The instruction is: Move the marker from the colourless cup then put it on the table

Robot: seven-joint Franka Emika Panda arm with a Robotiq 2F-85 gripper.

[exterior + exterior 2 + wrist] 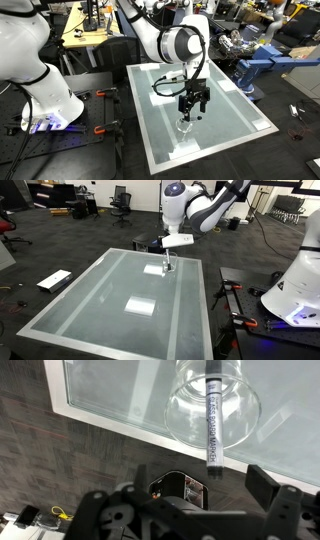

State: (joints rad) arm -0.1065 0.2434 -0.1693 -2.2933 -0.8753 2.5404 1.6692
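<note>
Wrist view: down past the gripper point(180, 490) onto the desk point(110, 390).
gripper state: fingers point(272, 495) spread wide, nothing held, the marker's near end between them; clear of the cup point(240, 410), not touching it.
cup place: upright on the frosted top, near the white border strip point(110, 422); clear glass, rim seen as a ring from above.
marker point(212, 420) place: inside the cup, white barrel with dark lettering, leaning against the rim, near end poking out past it.
beyond the border: dark grey floor point(60, 460).
Exterior view: arm point(170, 45) bent over the desk point(235, 115), gripper point(193, 103) pointing down at a slant, just above the cup point(185, 124), apart from it.
marker here: too thin to make out.
gripper spread here: open.
beside the desk: white robot body point(35, 75) on a black bench.
Exterior view: gripper point(166, 260) low over the far part of the desk point(100, 300), just beside a white tape rectangle point(153, 269); another such rectangle point(140, 306) nearer the middle.
cup and marker here: small, just below the gripper.
picture's edge: a white robot body point(300, 280).
</note>
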